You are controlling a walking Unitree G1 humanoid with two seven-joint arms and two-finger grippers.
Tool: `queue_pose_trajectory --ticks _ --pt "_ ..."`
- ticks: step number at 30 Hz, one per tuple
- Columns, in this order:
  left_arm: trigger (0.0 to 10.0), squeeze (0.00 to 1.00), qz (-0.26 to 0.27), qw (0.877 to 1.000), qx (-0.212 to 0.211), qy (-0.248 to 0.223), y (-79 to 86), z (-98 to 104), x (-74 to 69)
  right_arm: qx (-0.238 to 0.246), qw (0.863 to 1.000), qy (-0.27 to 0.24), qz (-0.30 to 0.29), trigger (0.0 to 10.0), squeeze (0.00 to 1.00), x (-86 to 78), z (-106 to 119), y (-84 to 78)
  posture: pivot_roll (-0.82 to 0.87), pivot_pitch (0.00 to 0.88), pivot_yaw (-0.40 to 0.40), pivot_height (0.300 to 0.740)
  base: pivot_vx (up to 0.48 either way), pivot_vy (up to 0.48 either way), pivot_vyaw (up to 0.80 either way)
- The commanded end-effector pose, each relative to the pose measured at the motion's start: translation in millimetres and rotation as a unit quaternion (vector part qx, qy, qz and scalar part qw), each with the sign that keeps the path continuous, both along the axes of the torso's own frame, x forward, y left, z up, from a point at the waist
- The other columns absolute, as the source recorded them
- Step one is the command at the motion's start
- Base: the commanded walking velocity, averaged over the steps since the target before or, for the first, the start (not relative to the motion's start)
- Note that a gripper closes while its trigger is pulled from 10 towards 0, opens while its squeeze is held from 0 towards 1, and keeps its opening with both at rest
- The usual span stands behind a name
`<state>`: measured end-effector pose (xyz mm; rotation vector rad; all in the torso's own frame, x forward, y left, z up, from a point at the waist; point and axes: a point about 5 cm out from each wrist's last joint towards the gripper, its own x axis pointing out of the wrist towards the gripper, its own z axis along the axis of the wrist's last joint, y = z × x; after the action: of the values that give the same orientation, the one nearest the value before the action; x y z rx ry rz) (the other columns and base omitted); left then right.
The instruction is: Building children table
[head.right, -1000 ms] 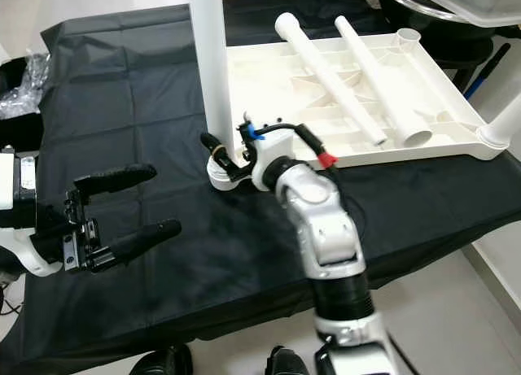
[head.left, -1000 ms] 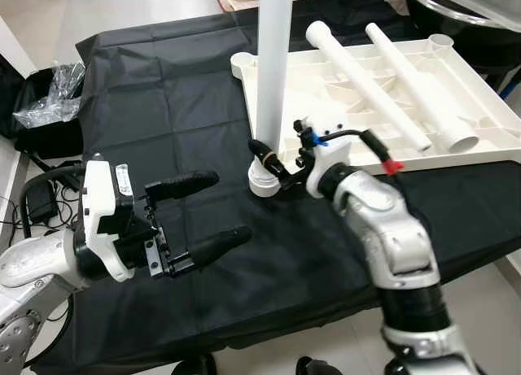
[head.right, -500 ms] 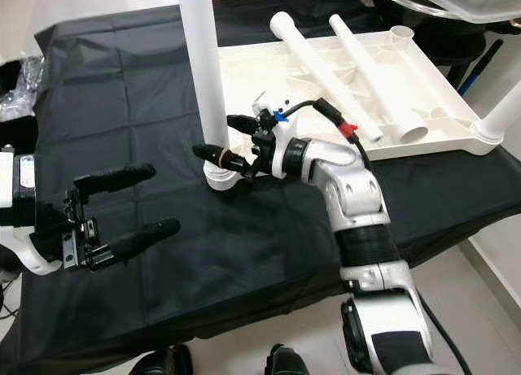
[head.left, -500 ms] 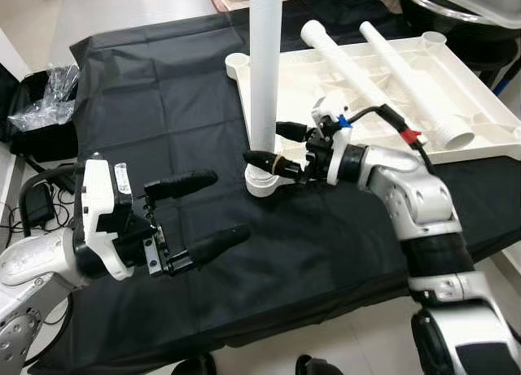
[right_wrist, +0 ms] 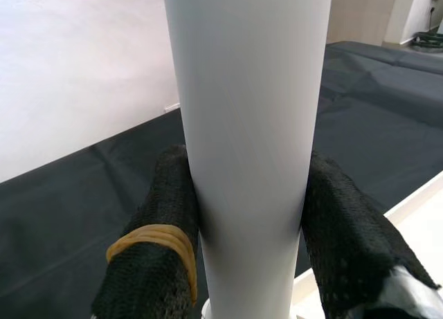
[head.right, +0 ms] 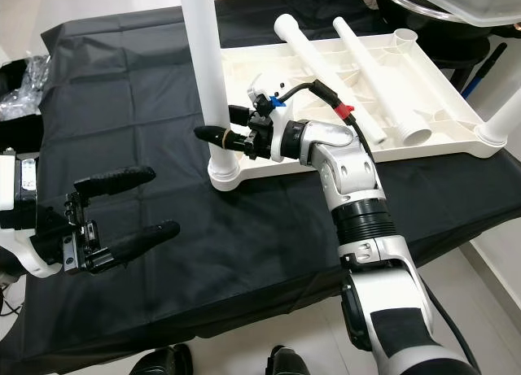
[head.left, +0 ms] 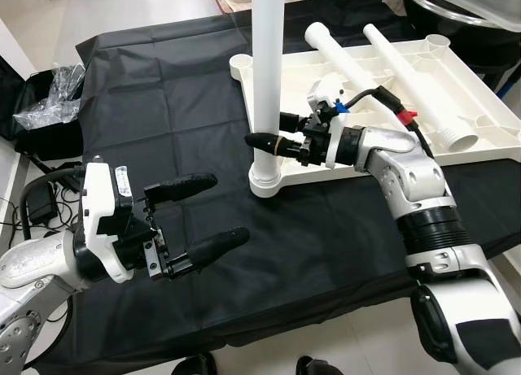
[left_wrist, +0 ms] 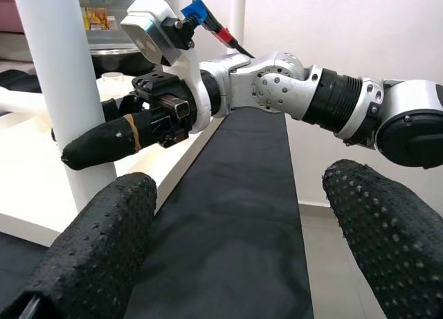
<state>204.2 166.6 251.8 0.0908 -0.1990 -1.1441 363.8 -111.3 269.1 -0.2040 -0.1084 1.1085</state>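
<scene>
A white table top [head.left: 488,151] lies upside down on the black cloth. One white leg [head.left: 267,82] stands upright in its near left corner socket [head.left: 265,182]. My right gripper [head.left: 270,132] is shut on this upright leg a little above the socket, one finger on each side of the leg [right_wrist: 246,125]. Two loose white legs [head.left: 358,70] lie across the table top's ribs. My left gripper [head.left: 228,207] hangs open over the cloth, nearer and to the left of the leg, holding nothing; its fingers [left_wrist: 104,250] point toward the leg.
The black cloth [head.left: 163,106] covers the work table, whose front edge runs below my left gripper. A clear plastic bag [head.left: 50,98] and cables [head.left: 37,200] lie off the left side. A dark domed object [head.left: 464,9] stands at the back right. Another white leg [head.right: 505,115] stands at the table top's right corner.
My right gripper has moved up from the leg's base socket and now clamps the shaft higher, with the forearm swung out to the right. The left gripper has stayed put.
</scene>
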Motion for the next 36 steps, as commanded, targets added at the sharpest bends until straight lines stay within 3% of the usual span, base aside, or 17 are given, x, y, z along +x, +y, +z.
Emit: queue_pose_trajectory --ticks 1,6,7,8,9,10,11,12,13,14,16,22,23,29,30,32,36 --pt "10.0 0.0 -0.004 1.0 0.002 -0.007 -1.0 0.6 -2.7 0.005 1.0 -0.017 -0.02 0.0 0.0 2.0 5.4 6.6 0.06 0.226 0.014 0.74 0.0 0.0 0.0" --pt "10.0 0.0 -0.003 1.0 0.002 -0.007 -0.4 0.7 -3.0 0.011 0.997 -0.031 -0.073 0.0 0.0 4.8 5.6 5.2 0.06 0.23 0.015 0.74 0.0 0.0 0.0" --pt "10.0 0.0 -0.001 1.0 0.001 -0.008 0.2 1.2 -2.8 0.022 0.99 -0.043 -0.129 0.0 0.0 2.7 2.2 10.5 0.05 0.23 0.007 0.74 0.0 0.0 0.0" --pt "10.0 0.0 -0.001 1.0 0.001 -0.008 0.2 1.2 -2.8 0.022 0.99 -0.043 -0.129 0.0 0.0 2.7 2.2 10.5 0.05 0.23 0.007 0.74 0.0 0.0 0.0" --pt "10.0 0.0 0.0 1.0 0.002 -0.009 0.1 1.2 -2.3 0.031 0.978 -0.055 -0.2 0.0 0.0 -1.7 -3.3 16.1 0.04 0.222 -0.009 0.74 0.0 0.0 0.0" --pt "10.0 0.0 0.0 1.0 0.002 -0.009 0.1 1.2 -2.3 0.031 0.978 -0.055 -0.2 0.0 0.0 -1.7 -3.3 16.1 0.04 0.222 -0.009 0.74 0.0 0.0 0.0" --pt "10.0 0.0 0.0 1.0 0.001 -0.009 -0.2 1.3 -2.0 0.031 0.958 -0.064 -0.277 0.0 0.0 -6.1 -8.9 17.4 0.03 0.222 -0.011 0.74 0.0 0.0 0.0" --pt "10.0 0.0 0.0 1.0 0.001 -0.009 -0.2 1.3 -2.0 0.031 0.958 -0.064 -0.277 0.0 0.0 -6.1 -8.9 17.4 0.03 0.222 -0.011 0.74 0.0 0.0 0.0" --pt "10.0 0.0 0.001 1.0 0.001 -0.009 -0.3 1.0 -1.7 0.036 0.938 -0.067 -0.339 0.0 0.0 -15.2 -18.5 22.9 0.02 0.222 -0.012 0.74 0.0 0.0 0.0" --pt "10.0 0.0 -0.001 1.0 0.0 -0.009 -1.2 0.9 -1.3 0.032 0.928 -0.071 -0.365 0.0 0.0 -26.5 -30.1 35.2 0.01 0.217 -0.011 0.74 0.0 0.0 0.0" --pt "10.0 0.0 -0.003 1.0 -0.001 -0.01 -3.0 0.6 -0.4 0.039 0.925 -0.057 -0.374 0.0 0.0 -42.8 -44.6 55.5 0.02 0.215 -0.01 0.74 0.0 0.0 0.0" --pt "10.0 0.0 -0.003 1.0 -0.001 -0.011 -2.2 1.3 -0.4 0.046 0.929 -0.037 -0.366 0.0 0.0 -44.1 -51.4 62.3 0.01 0.211 -0.008 0.74 0.0 0.0 0.0" --pt "10.0 0.0 -0.002 1.0 -0.001 -0.012 -1.6 1.4 -0.2 0.041 0.929 -0.038 -0.366 10.0 0.0 -40.9 -51.1 59.8 0.01 0.21 -0.007 0.74 0.0 0.0 0.0" --pt "10.0 0.0 -0.003 1.0 -0.004 -0.011 -2.9 0.7 0.4 0.039 0.926 -0.038 -0.373 10.0 0.0 -31.8 -47.9 46.1 0.0 0.211 -0.005 0.74 0.0 0.0 0.0" --pt "10.0 0.0 -0.004 1.0 -0.005 -0.01 -3.7 0.6 0.6 0.056 0.928 -0.028 -0.367 10.0 0.93 -31.7 -45.8 42.8 0.0 0.217 0.0 0.74 0.0 0.0 0.0" --pt "10.0 0.0 -0.006 1.0 -0.006 -0.011 -4.7 1.2 0.9 0.08 0.939 -0.013 -0.334 10.0 1.0 -31.0 -41.7 39.0 0.0 0.219 -0.001 0.74 0.0 0.0 0.0" --pt "10.0 0.0 -0.007 1.0 -0.006 -0.012 -5.3 1.7 1.1 0.088 0.946 -0.007 -0.313 10.0 1.0 -30.7 -36.5 32.9 0.0 0.221 0.0 0.74 0.0 0.0 0.0"
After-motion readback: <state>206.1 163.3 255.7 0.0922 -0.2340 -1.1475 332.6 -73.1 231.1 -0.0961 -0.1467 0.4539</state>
